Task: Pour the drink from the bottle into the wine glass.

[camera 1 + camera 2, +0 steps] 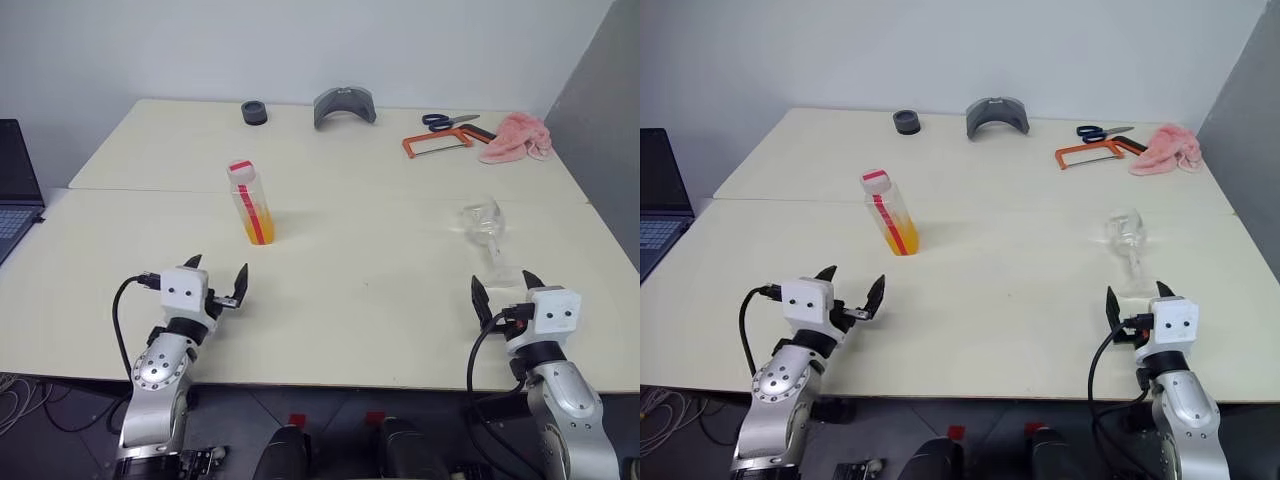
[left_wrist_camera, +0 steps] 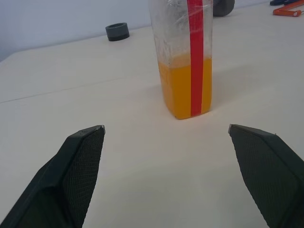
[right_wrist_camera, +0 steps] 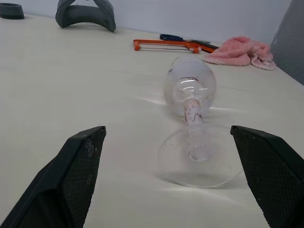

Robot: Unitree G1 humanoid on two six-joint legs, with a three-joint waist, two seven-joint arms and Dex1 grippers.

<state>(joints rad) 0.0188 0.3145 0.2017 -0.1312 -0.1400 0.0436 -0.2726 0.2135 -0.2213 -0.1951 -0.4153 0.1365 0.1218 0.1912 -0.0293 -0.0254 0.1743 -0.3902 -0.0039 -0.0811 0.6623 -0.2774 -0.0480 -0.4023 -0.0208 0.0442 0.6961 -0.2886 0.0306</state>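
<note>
Along the far edge of the cream table (image 1: 380, 290) sit a small dark grey ring (image 1: 254, 113) and, to its right, a grey curved arch-shaped piece (image 1: 344, 106). Further right lie blue-handled scissors (image 1: 447, 121) just behind an orange-framed hacksaw (image 1: 436, 144), with a crumpled pink cloth (image 1: 517, 136) beside them near the table's right corner. A laptop (image 1: 15, 185) shows at the far left, off the table.

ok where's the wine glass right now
The wine glass lies on its side on the table's right side, just ahead of the open right gripper, far right of the bottle.
</note>
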